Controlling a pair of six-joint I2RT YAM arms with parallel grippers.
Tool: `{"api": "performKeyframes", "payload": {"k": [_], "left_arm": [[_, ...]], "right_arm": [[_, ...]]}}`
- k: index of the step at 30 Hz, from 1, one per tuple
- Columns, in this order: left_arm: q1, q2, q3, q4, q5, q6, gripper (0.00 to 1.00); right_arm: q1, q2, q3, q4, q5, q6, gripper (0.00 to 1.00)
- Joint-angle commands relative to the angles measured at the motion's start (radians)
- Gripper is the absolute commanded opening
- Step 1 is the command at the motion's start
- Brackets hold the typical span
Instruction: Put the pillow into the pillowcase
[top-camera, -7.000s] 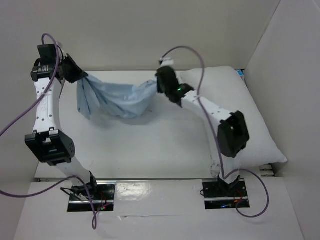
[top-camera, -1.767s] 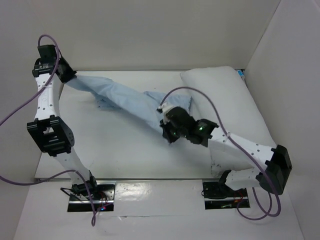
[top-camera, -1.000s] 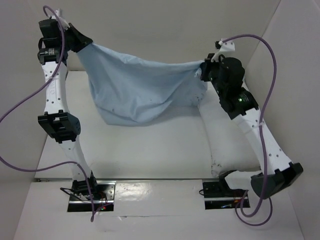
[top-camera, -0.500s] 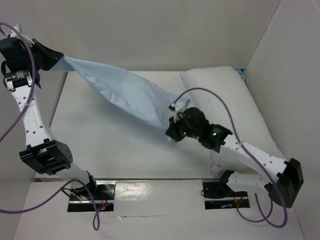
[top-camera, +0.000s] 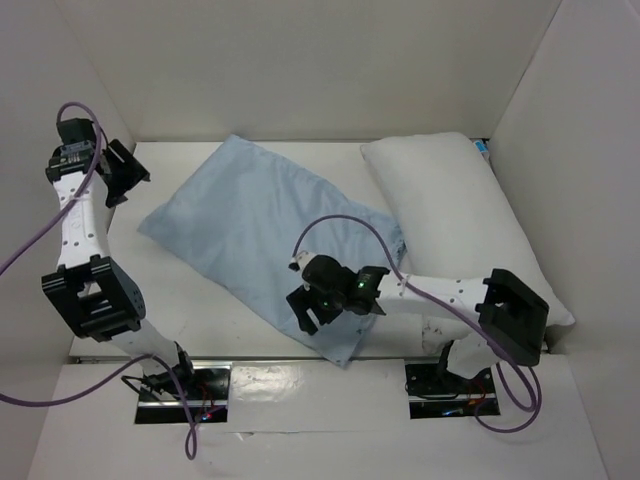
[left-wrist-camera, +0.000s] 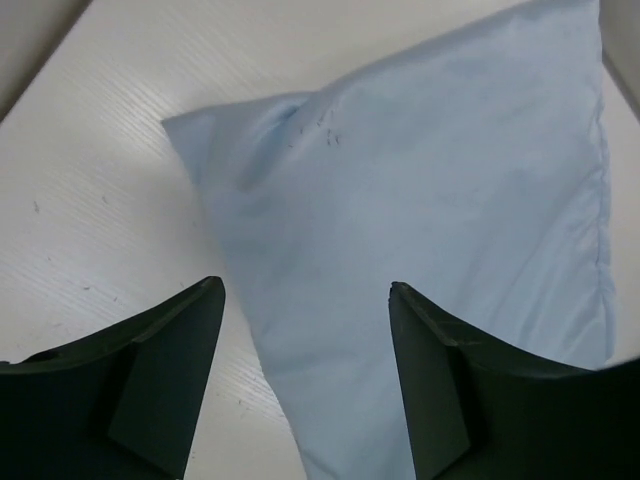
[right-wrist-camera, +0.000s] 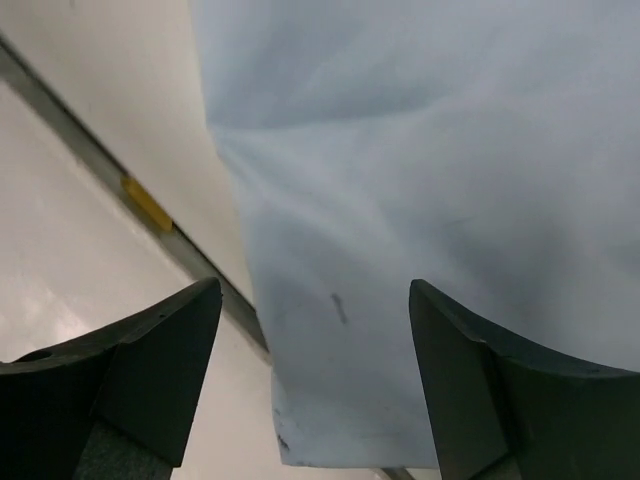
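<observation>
The light blue pillowcase (top-camera: 270, 235) lies spread flat and slantwise on the table, one corner reaching past the front edge. The white pillow (top-camera: 450, 220) rests along the right side, just beyond the pillowcase's right corner. My left gripper (top-camera: 132, 172) hangs open beside the pillowcase's far-left corner, nothing between its fingers (left-wrist-camera: 165, 385); its wrist view looks down on the blue cloth (left-wrist-camera: 430, 200). My right gripper (top-camera: 306, 308) is open above the near corner, its jaws wide apart and holding nothing. In its wrist view the gripper (right-wrist-camera: 312, 290) is above the cloth's end (right-wrist-camera: 400, 150).
White walls close in the table at the back, left and right. A metal rail (right-wrist-camera: 100, 165) with a yellow mark runs along the table's front edge. A blue tag (top-camera: 483, 147) shows at the pillow's far end. Purple cables loop off both arms.
Half a second ago the pillowcase was stretched in the air between both shut grippers. Both have let go, the cloth has dropped flat, and the arms have moved lower.
</observation>
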Motion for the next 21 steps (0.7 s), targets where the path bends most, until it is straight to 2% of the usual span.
{"api": "performKeyframes", "payload": {"k": [1,2,4,6,10,13,15,17,21], "left_arm": [[-0.104,-0.061,-0.077,0.032,-0.004,0.044,0.78],[-0.136,-0.037,-0.097,0.041,0.009,0.035,0.78],[-0.256,0.014,-0.142,0.050,0.033,0.035,0.75],[-0.362,0.121,-0.151,0.050,0.016,-0.034,0.75],[-0.488,0.271,-0.137,0.096,0.036,-0.082,0.75],[-0.513,0.334,-0.111,0.096,-0.018,-0.128,0.75],[-0.513,0.396,-0.085,0.084,-0.018,-0.148,0.73],[-0.476,0.437,-0.072,0.075,0.000,-0.166,0.73],[-0.444,0.531,-0.061,0.055,0.000,-0.166,0.71]], "right_arm": [[-0.088,-0.084,0.089,-0.071,0.097,0.044,0.82],[-0.141,-0.095,0.098,-0.119,0.111,0.073,0.82],[-0.200,-0.126,0.098,-0.168,0.198,0.169,0.75],[-0.284,-0.149,0.079,-0.228,0.279,0.249,0.75],[-0.349,-0.259,-0.101,-0.173,0.341,0.383,0.73],[-0.359,-0.282,-0.173,-0.151,0.354,0.453,0.68],[-0.359,-0.293,-0.185,-0.151,0.366,0.480,0.52],[-0.359,-0.267,-0.196,-0.162,0.387,0.505,0.45],[-0.359,-0.180,-0.214,-0.090,0.335,0.487,0.45]]}}
